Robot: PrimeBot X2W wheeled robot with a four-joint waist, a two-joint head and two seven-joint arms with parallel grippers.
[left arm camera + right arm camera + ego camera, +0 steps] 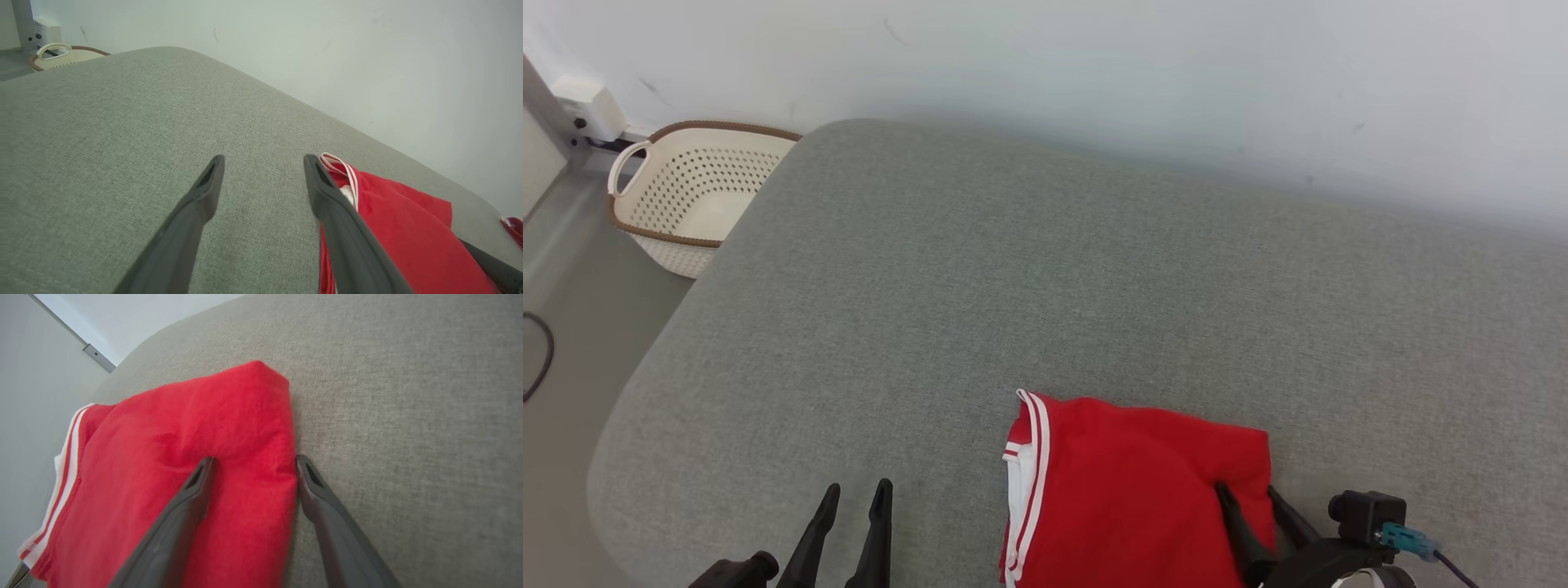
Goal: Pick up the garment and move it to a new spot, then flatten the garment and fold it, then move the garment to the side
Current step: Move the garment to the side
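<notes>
A red garment (1135,482) with white-striped trim along its left edge lies folded near the front edge of the grey cushioned surface (1013,269). My right gripper (1247,490) is open at the garment's right edge. In the right wrist view the gripper (255,459) has one finger on the red garment (196,420) and the other on the grey fabric just beside it. My left gripper (858,488) is open over bare grey fabric, to the left of the garment and apart from it. In the left wrist view this gripper (263,161) has the garment (408,232) on its right.
A white perforated basket (686,188) with a brown rim stands on the floor past the surface's far left corner. A pale wall runs behind the surface. A dark cable (539,351) lies on the floor at the left. Bare grey fabric stretches beyond the garment.
</notes>
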